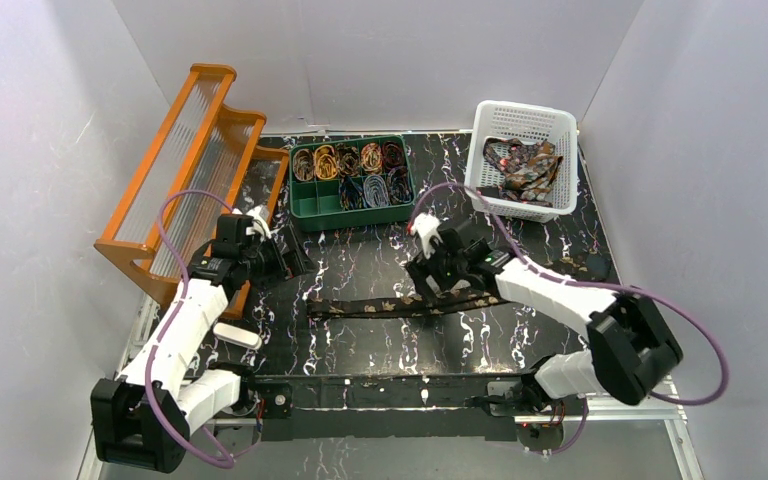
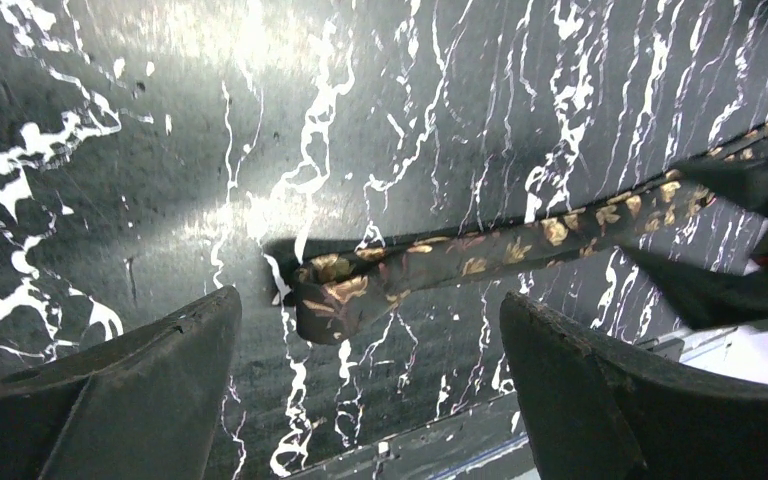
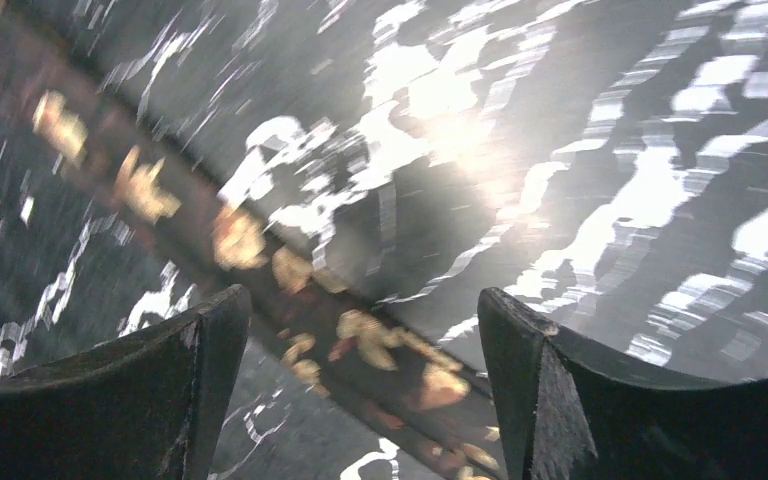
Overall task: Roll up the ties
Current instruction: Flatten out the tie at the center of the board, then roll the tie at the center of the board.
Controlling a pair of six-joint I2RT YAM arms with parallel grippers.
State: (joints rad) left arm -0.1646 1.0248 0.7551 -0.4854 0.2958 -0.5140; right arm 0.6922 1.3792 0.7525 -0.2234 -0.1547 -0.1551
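Marbled table [image 1: 380, 265]: tie [image 1: 380, 307] lies flat under my spread right hand [image 3: 360, 300], its end facing my spread left hand [image 2: 370, 300].

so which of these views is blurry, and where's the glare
Right wrist view: smeared throughout, the tie and marbled table streaked, with bright glare at upper centre. Left wrist view: sharp on the tie, glare on the table left of centre. Top view: crisp, evenly lit.
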